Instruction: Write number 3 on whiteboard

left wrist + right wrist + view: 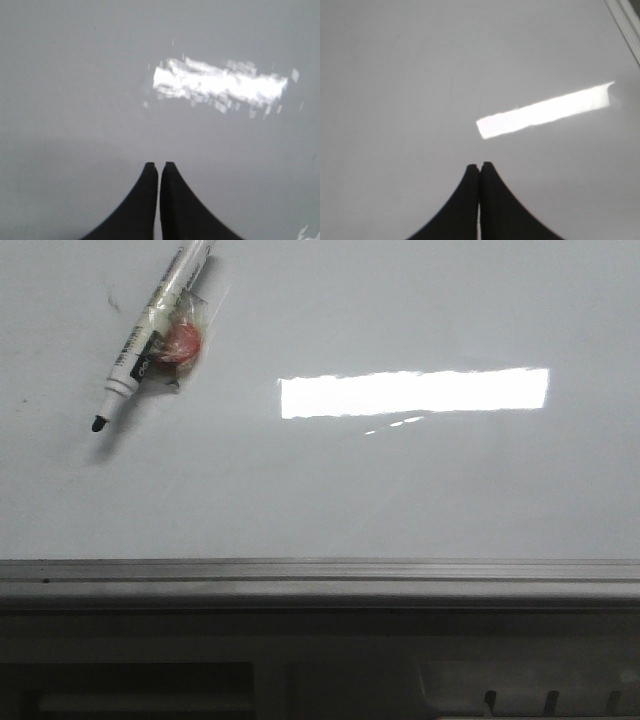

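Observation:
The whiteboard (400, 490) fills the front view, glossy white-grey with a bright rectangular reflection and a grey metal rail (320, 575) along its lower edge. A white marker (150, 325) with an uncapped black tip lies slanted at the board's upper left, with a small red thing in clear wrap (180, 340) attached beside it. No drawn number 3 shows on the board. My left gripper (159, 165) is shut and empty over bare board. My right gripper (480, 166) is shut and empty over bare board. Neither gripper shows in the front view.
Small faint dark smudges (113, 302) mark the board near the marker. The board's frame edge (627, 22) shows in the right wrist view. Below the rail is a dark ledge with slots (550, 702).

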`<action>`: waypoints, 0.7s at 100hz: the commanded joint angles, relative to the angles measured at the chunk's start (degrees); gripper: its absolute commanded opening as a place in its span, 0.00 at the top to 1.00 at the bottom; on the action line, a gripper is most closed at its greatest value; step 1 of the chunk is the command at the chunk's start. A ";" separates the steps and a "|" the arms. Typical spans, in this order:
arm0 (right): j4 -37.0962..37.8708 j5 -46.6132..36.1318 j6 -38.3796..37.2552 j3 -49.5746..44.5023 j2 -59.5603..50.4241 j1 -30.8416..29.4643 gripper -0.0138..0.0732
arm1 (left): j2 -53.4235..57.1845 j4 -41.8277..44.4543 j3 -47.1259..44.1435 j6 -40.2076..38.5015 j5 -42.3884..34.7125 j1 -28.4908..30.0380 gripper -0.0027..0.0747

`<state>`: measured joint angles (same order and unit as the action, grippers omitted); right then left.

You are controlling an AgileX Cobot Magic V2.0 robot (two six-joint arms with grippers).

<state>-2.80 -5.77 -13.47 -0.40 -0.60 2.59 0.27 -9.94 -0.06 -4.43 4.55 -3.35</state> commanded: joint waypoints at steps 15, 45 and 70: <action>-6.46 -1.66 0.00 2.56 -0.47 -0.31 0.91 | 1.29 -27.93 -0.17 -1.05 -24.87 0.14 0.99; -6.46 4.59 0.00 9.37 -0.39 -0.31 0.91 | 1.07 -28.23 0.16 -1.05 -23.24 0.14 0.99; 2.29 16.86 1.34 21.04 7.02 -0.31 0.91 | -9.48 -13.64 14.10 1.67 8.69 0.14 0.99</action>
<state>-4.41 11.99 -12.98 14.78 1.84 2.59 -3.38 -30.97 6.47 -4.92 4.19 -3.35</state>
